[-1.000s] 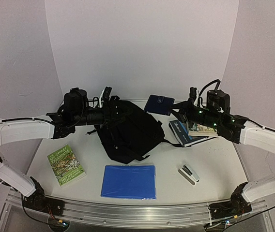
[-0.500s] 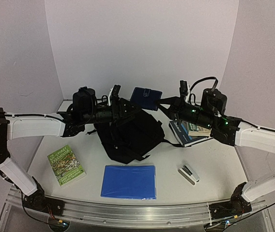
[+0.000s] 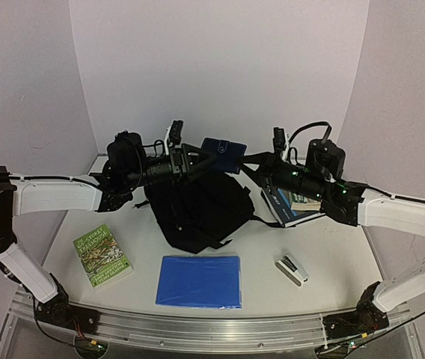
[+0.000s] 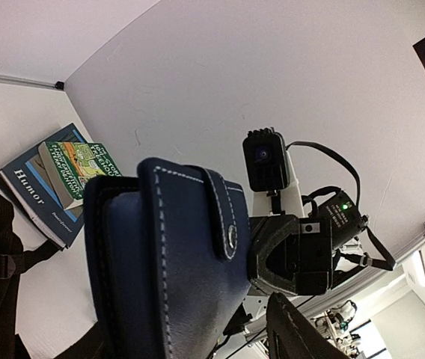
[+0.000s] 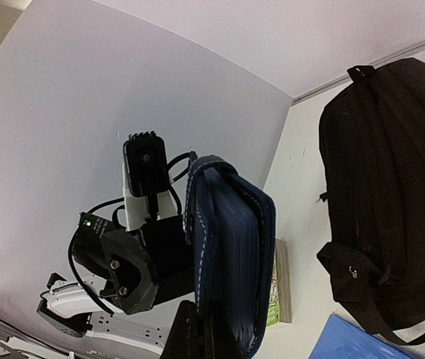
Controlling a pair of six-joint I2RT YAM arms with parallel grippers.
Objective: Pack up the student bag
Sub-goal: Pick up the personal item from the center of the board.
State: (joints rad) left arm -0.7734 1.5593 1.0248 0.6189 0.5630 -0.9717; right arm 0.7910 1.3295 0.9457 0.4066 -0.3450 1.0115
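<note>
Top external view shows me a navy case [image 3: 224,153] held up in the air between the two arms, above the far edge of the student bag [image 3: 197,213]. The bag lies slumped at the middle of the tabletop [image 3: 332,254], below the case and nearer the arm bases. The right jaws are pressed together on the case's right edge, and in the right wrist view it stands up out of them. The left jaws are at its left side. The left wrist view shows the stitched case at its lower middle, but I cannot tell whether they pinch it or only bracket it. The case's long axis runs across, arm to arm. With the bag below and slightly left, I judge the left arm nearer for the drop. I can't make out an open mouth on the bag.
</note>
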